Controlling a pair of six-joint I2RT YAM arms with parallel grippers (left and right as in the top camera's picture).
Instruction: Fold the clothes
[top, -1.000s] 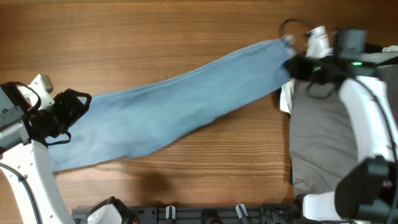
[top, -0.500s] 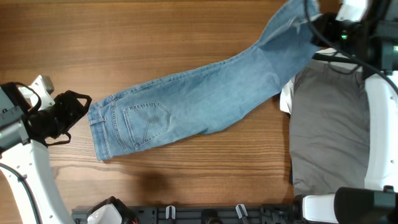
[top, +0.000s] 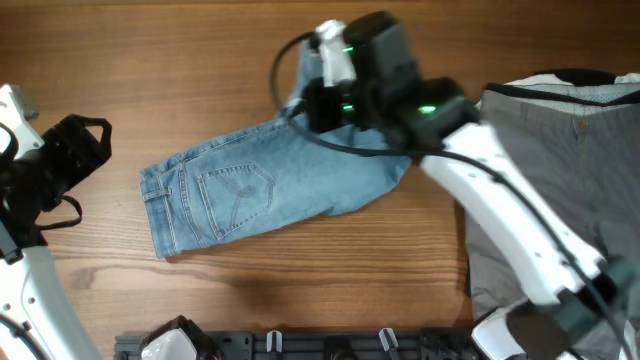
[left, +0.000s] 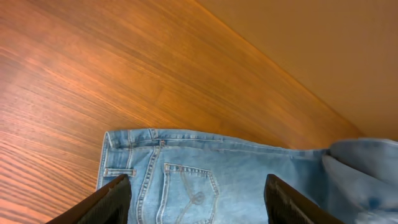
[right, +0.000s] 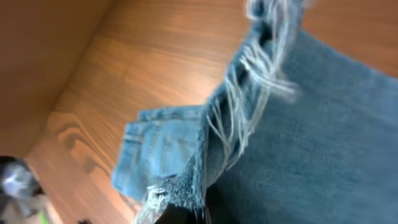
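Light-blue denim jeans (top: 250, 195) are laid on the wooden worktop (top: 150, 60), back pocket (top: 238, 190) upward. The legs are being doubled back toward the seat, and the frayed hem (right: 249, 106) is clamped in the right claw (top: 308, 108). The left claw (top: 88, 150) is held apart near the waistband, gripping nothing. At the right, grey trousers (top: 540, 170) are spread.
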